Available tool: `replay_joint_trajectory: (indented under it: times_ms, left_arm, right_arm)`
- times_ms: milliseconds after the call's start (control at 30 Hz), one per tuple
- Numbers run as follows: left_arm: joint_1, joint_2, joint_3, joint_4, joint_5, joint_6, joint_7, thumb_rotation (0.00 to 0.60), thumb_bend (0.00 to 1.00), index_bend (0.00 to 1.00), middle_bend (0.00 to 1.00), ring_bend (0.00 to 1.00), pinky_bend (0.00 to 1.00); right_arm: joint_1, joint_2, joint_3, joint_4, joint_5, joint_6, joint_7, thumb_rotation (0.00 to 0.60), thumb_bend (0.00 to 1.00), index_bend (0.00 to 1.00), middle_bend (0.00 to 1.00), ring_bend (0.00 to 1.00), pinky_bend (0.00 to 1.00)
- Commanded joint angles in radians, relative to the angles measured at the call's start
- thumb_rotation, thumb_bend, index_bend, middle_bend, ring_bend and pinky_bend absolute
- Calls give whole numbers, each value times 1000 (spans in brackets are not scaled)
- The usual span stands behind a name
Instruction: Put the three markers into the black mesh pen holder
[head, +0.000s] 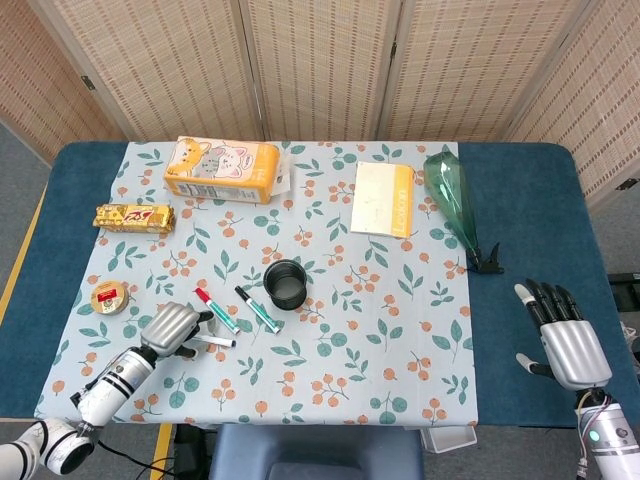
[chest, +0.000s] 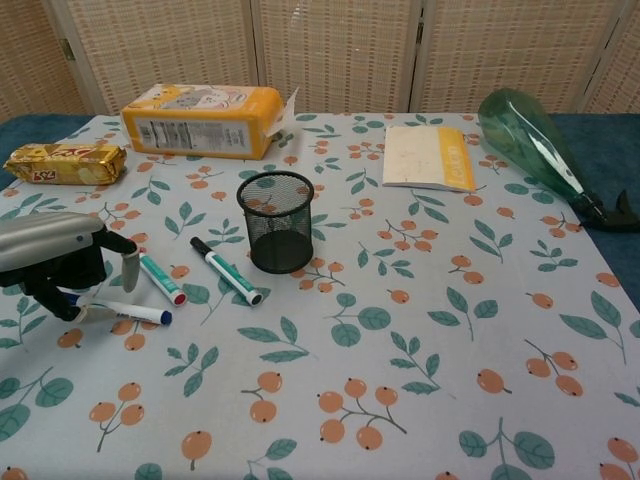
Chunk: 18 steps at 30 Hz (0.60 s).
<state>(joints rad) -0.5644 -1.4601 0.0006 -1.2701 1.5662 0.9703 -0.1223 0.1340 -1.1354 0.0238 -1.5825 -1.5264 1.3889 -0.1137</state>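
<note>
The black mesh pen holder (head: 286, 283) (chest: 276, 221) stands upright in the middle of the floral cloth. Left of it lie a black-capped green marker (head: 257, 309) (chest: 226, 271) and a red-capped green marker (head: 216, 310) (chest: 161, 280). A blue marker (head: 213, 342) (chest: 127, 311) lies flat nearer the front. My left hand (head: 172, 330) (chest: 58, 262) is curled over the blue marker's left end, fingertips touching it; whether it grips the marker is unclear. My right hand (head: 565, 340) rests far right with fingers spread, holding nothing.
A yellow tissue pack (head: 221, 169) and a gold snack bar (head: 133, 217) lie at the back left. A round tin (head: 109, 297) sits left of my left hand. A notebook (head: 383, 198) and a lying green bottle (head: 452, 200) are at the back right.
</note>
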Motion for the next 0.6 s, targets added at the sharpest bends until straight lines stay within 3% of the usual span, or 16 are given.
replay_joint_trajectory:
  times_ms: [33,600]
  left_arm:
    - [-7,-9,6,18,-2,-7,-9,600,338,521,1000,966,983]
    - [-23,-36,21,78,-11,-7,-34,600,350,580,1000,966,983]
  right_arm:
    - [-1,1,2,1,3,1,3,600,108,3,0,1,0]
    - [0,2,2,2,6,1,5,600,108,3,0,0,0]
